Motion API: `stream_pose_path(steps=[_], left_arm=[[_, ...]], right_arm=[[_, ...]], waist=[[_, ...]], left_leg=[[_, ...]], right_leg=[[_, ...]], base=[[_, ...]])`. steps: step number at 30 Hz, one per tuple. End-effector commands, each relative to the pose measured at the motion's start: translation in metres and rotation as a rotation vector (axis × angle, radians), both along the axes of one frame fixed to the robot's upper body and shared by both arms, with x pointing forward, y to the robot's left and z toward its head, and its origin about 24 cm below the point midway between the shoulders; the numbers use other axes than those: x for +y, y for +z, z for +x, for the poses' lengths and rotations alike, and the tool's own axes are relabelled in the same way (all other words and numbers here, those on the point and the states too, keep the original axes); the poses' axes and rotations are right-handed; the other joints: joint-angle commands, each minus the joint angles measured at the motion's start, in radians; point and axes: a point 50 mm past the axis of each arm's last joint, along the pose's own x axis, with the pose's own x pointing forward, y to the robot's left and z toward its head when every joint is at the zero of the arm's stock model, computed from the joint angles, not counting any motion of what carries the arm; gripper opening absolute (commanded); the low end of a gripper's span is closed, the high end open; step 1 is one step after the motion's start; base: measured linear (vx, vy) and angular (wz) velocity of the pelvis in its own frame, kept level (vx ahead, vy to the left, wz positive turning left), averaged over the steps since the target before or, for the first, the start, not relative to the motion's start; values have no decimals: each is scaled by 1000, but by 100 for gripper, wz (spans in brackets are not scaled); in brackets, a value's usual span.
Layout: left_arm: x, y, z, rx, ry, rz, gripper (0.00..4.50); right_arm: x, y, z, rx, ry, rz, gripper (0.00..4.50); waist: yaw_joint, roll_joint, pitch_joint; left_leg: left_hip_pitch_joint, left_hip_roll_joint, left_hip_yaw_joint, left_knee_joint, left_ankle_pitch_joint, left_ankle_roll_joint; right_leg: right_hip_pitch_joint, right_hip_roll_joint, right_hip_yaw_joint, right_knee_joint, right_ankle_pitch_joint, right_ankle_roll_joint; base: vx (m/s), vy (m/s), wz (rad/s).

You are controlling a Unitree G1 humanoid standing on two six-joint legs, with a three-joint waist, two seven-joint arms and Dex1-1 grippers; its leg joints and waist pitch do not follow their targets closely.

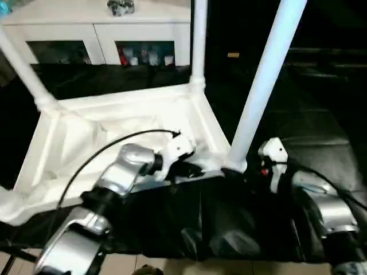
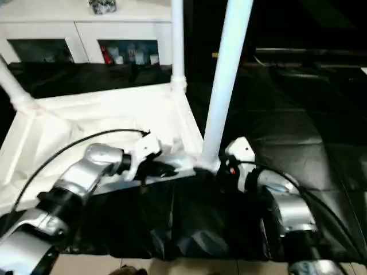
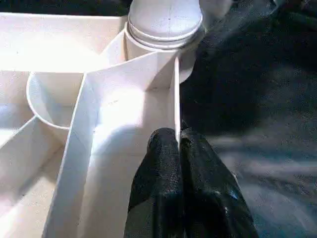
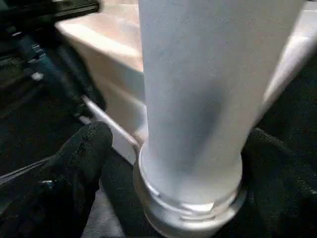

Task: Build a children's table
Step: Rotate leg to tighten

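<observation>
Left tool (image 3: 178, 144) is clamped on the table's rim (image 3: 176, 89); right tool (image 4: 163, 163) spread around the leg (image 1: 261, 86), which could tip if unseated

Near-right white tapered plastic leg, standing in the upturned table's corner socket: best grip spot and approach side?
Probably low on the near-right leg, just above its collar, where the round shaft is thickest. Come in level from the right gripper's side, over the black cloth; the table rim blocks the other side.
</observation>
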Motion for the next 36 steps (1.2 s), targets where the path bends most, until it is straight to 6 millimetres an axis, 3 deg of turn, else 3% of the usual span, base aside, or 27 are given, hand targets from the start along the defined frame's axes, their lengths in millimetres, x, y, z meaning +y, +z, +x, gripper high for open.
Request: stream_pose_path(steps=[1, 4, 9, 20, 26, 30, 33, 34, 35, 36], left_arm=[[-6, 8, -2, -35, -60, -19, 0], [-2, 10, -7, 3, -124, -17, 0], [0, 11, -10, 31, -166, -12, 0], [3, 11, -11, 47, -180, -2, 0], [3, 9, -12, 47, -170, 8, 0], [-1, 8, -7, 24, -93, 5, 0], [-8, 8, 5, -17, 70, -2, 0], [-8, 8, 5, -17, 70, -2, 0], [-13, 8, 10, -26, 138, -3, 0], [-13, 8, 10, -26, 138, -3, 0]], right_arm=[[10, -1, -7, 24, 102, 4, 429], [8, -1, -13, 48, 177, -12, 429], [8, 0, -14, 74, 218, -19, 384], [8, -4, -15, 95, 266, -62, 291], [12, -7, -17, 102, 269, -53, 267], [17, -8, -11, 72, 174, -6, 265], [17, -10, 7, 34, -74, 17, 264], [17, -10, 7, 34, -74, 17, 264], [17, -12, 15, 24, -192, 27, 264], [17, -12, 15, 24, -192, 27, 264]], waist=[[6, -12, -64], [14, -12, -62], [21, -10, -64], [24, -13, -66], [23, -14, -67], [22, -13, -67], [11, -15, -61], [9, -16, -62], [4, -13, -60], [4, -13, -60]], left_leg=[[21, 60, -30, -72, -256, 62], [24, 63, -29, -73, -269, 55], [26, 64, -30, -74, -263, 47], [22, 62, -30, -69, -232, 57], [23, 61, -30, -68, -232, 55], [23, 61, -29, -68, -230, 57], [25, 57, -31, -73, -273, 22], [27, 55, -35, -74, -285, 9], [28, 55, -34, -76, -296, 5], [28, 55, -34, -76, -296, 5]], right_leg=[[42, -62, 36, -70, -214, -241], [39, -63, 38, -72, -236, -238], [38, -64, 38, -68, -221, -245], [42, -64, 37, -64, -200, -248], [42, -64, 37, -64, -200, -247], [40, -63, 37, -64, -195, -251], [35, -65, 37, -74, -287, -231], [39, -66, 34, -78, -326, -217], [34, -65, 37, -80, -342, -207], [34, -65, 37, -80, -342, -207]], base=[[0, 0, 0], [0, 0, 0], [0, 0, 0], [0, 0, 0], [0, 0, 0], [0, 0, 0], [0, 0, 0], [0, 0, 0], [0, 0, 0], [0, 0, 0]])
